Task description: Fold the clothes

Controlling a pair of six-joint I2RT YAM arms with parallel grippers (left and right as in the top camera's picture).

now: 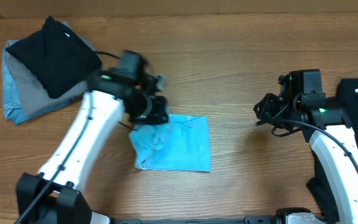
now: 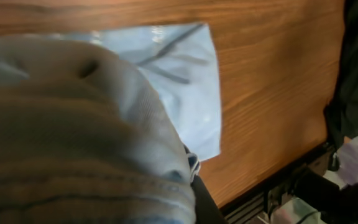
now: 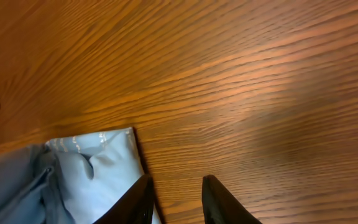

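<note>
Roughly, folded T-shirt (image 1: pixel 182 146), long axis left-right (left fingers (image 1: pixel 156 116) holding corner)

A wooden table (image 1: pixel 241 56) was seen across the whole view, its warm brown grain run lengthwise. A soft sheen (image 3: pixel 272 68) of light was cast over the boards. Its near side was bordered by a dark edge (image 2: pixel 253 199).

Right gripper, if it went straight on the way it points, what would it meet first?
Probably the bare table: the right gripper aims its open fingers at wood, the blue T-shirt lying just beside that line. Depth is unclear.
</note>
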